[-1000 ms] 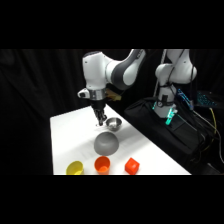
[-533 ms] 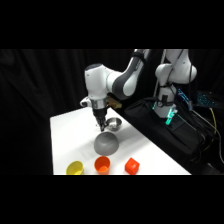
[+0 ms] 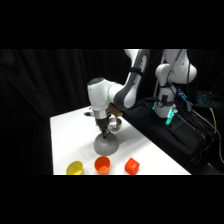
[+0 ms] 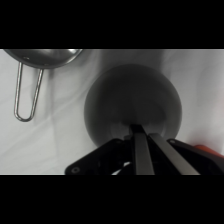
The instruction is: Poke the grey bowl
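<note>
The grey bowl (image 3: 106, 144) is set upside down like a dome on the white tabletop (image 3: 70, 135), near the coloured cups. The gripper (image 4: 141, 131) is held right over its top, jaws pressed together into one narrow tip, good for poking.

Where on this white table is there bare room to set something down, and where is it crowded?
Free: the table on the picture's left, between its back corner and the yellow cup. Crowded: around the grey bowl under the pincer, the metal bowl behind, orange cup and red block in front.
</note>
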### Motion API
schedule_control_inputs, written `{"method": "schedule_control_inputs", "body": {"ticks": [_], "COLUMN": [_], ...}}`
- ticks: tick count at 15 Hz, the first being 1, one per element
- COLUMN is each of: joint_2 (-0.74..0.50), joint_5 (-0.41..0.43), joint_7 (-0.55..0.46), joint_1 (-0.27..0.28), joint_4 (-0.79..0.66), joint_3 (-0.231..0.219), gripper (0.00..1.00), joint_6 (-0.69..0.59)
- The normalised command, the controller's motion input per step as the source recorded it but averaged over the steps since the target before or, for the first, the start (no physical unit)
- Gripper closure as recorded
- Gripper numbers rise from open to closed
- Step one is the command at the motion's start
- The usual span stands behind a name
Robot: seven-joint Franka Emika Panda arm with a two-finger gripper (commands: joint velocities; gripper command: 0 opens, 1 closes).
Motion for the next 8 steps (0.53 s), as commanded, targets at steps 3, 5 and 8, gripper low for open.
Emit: {"method": "schedule_control_inputs", "body": {"ticks": [3, 5, 8], "joint_2": [0.07, -0.05, -0.26], "joint_5": [0.093, 0.066, 0.058], "joint_7": [-0.12, -0.13, -0.18], "joint_1": [-0.083, -0.08, -0.082], "joint_4": [0.03, 0.01, 0.0], "joint_3": [0.083, 0.073, 0.085], "gripper": [1.0, 1.0, 1.0], "joint_6": [0.18, 0.03, -0.18]}}
